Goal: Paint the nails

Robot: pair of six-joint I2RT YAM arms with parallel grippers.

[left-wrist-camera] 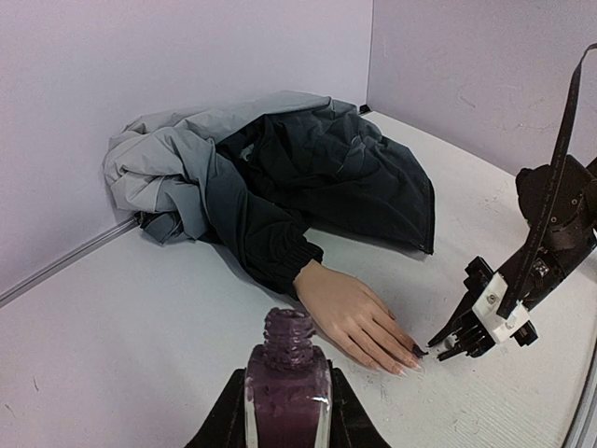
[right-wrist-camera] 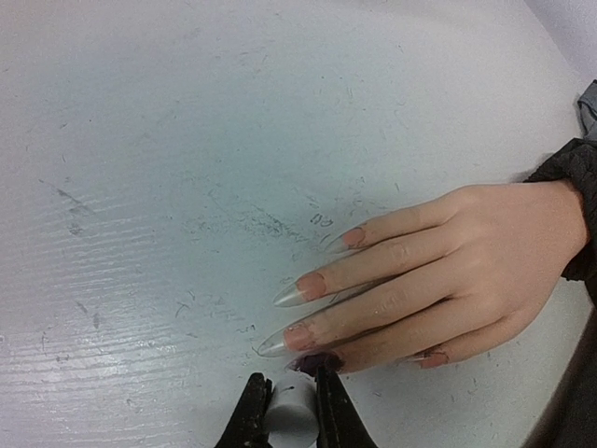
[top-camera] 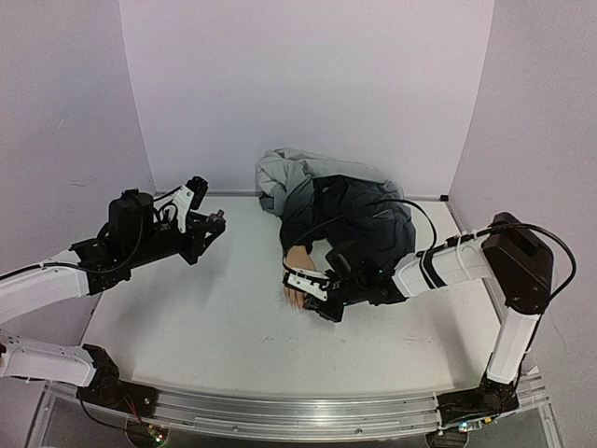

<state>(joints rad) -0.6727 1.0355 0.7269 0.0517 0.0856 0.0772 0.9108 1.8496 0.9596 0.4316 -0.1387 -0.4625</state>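
Observation:
A pale peach mannequin hand (right-wrist-camera: 466, 261) lies flat on the white table, its wrist in a dark jacket sleeve; it also shows in the left wrist view (left-wrist-camera: 350, 313) and the top view (top-camera: 297, 291). Its nails are long: one is dark purple (right-wrist-camera: 322, 362), the others (right-wrist-camera: 298, 287) are skin-toned with clear tips. My right gripper (right-wrist-camera: 291, 397) is shut on the white brush cap (right-wrist-camera: 294, 406), its end right at the dark nail. My left gripper (left-wrist-camera: 284, 411) is shut on the open purple polish bottle (left-wrist-camera: 287, 383), held up at the far left (top-camera: 201, 229).
A grey and black jacket (top-camera: 326, 201) lies bunched at the back of the table, against the rear wall. Lilac walls close in three sides. The right arm (top-camera: 448, 266) reaches across in front of the jacket.

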